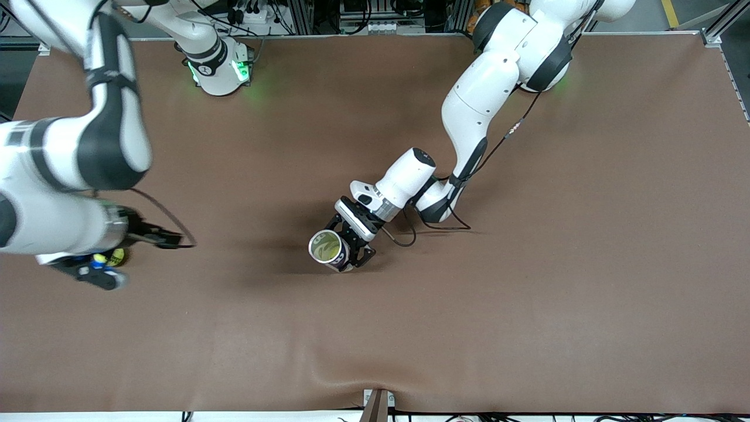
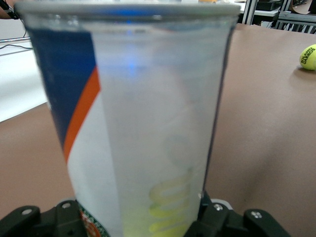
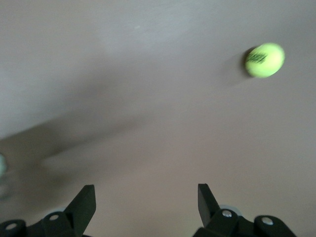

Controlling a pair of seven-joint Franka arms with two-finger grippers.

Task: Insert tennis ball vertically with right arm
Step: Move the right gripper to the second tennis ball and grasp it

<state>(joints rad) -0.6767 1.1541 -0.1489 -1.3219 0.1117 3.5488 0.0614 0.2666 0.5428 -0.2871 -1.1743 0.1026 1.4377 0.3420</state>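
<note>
Tennis ball lies under open right gripper — left gripper seemingly clamps can.

front: high, looking down on table | wrists: low, close | shared: tennis ball

Both arms have glossy white rounded shells with black bands at the joints, and a green light glows at the right arm's round white base. A thin black cable loops loosely along the left arm's forearm. Each black end effector has angular fingers with small silver screws.
</note>
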